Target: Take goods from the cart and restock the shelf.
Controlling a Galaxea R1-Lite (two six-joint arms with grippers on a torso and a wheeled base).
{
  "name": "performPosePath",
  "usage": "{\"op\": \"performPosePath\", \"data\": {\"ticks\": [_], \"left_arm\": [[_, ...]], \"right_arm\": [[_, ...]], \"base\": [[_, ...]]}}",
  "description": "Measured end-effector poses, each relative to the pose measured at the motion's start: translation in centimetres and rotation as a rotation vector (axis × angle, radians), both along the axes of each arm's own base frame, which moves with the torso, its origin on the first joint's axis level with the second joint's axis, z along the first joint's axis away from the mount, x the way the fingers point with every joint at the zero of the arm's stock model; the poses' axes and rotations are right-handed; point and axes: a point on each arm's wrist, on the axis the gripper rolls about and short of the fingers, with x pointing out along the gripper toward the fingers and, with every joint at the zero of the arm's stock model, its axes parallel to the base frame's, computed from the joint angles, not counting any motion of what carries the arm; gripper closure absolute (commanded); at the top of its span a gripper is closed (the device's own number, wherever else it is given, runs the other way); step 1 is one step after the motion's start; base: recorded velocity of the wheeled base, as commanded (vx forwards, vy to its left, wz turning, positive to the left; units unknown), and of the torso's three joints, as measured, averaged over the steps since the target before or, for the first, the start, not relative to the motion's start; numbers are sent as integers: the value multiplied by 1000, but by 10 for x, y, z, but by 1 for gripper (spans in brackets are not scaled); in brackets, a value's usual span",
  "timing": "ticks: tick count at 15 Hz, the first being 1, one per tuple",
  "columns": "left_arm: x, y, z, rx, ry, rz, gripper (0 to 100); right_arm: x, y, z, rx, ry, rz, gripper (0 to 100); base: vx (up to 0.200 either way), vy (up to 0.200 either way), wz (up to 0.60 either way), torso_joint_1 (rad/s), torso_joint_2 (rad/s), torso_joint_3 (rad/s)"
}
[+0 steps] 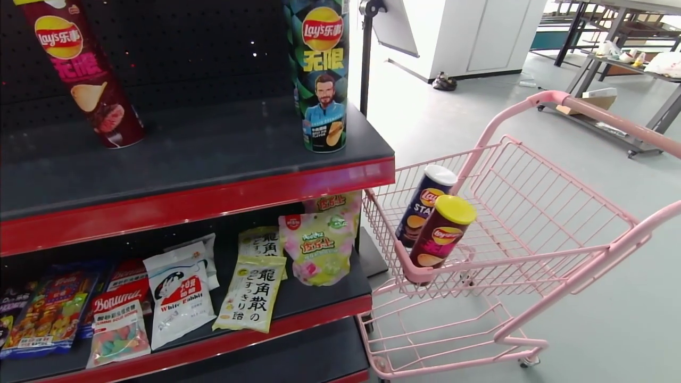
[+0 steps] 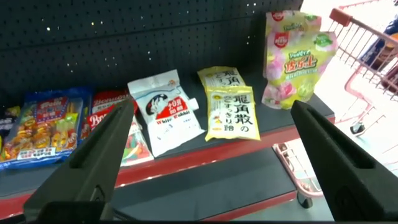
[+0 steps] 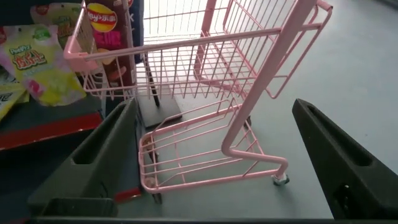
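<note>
A pink cart (image 1: 532, 223) stands to the right of the shelf and holds two chip cans. The maroon can with a yellow lid (image 1: 441, 234) leans in the cart's front corner, with a dark blue can with a white lid (image 1: 425, 205) behind it. On the top shelf board (image 1: 186, 154) stand a maroon can (image 1: 85, 74) and a green-black can (image 1: 323, 74). My left gripper (image 2: 208, 152) hangs open in front of the lower snack shelf. My right gripper (image 3: 214, 155) is open low beside the cart (image 3: 205, 93), where the maroon can (image 3: 112, 46) shows.
The lower shelf (image 1: 298, 303) carries several snack bags, among them a white candy bag (image 1: 178, 295), a yellow bag (image 1: 250, 292) and a green-pink pouch (image 1: 319, 247). Bare grey floor (image 1: 612, 319) lies right of the cart. Tables and a white cabinet (image 1: 479, 32) stand far behind.
</note>
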Motion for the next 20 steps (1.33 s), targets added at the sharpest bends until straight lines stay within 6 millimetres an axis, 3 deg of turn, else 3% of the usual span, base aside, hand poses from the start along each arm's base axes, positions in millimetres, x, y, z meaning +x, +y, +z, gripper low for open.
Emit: {"op": "performPosePath", "data": {"ticks": [7,9,11,12,14,16,18,20], "left_arm": [[0,0,0,-1,-1,0,0],[0,0,0,-1,-1,0,0],[0,0,0,0,-1,0,0],[0,0,0,0,-1,0,0],[0,0,0,0,-1,0,0],[0,0,0,0,-1,0,0],[0,0,0,0,0,0,0],[0,0,0,0,-1,0,0]], "right_arm": [[0,1,3,-28,-7,32,0],[-4,1,29,-2,-60,57,0],[-2,2,82,34,-95,121,0],[8,2,107,35,-70,172,0],[47,6,145,36,13,266,0],[104,16,164,43,90,343,0],[161,29,160,53,171,412,0],[204,41,144,61,253,481,0]], "base": [[0,0,0,-34,161,129],[0,0,0,0,0,0],[0,0,0,0,0,0],[0,0,0,0,0,0],[0,0,0,0,0,0],[0,0,0,0,0,0],[0,0,0,0,0,0],[0,0,0,0,0,0]]}}
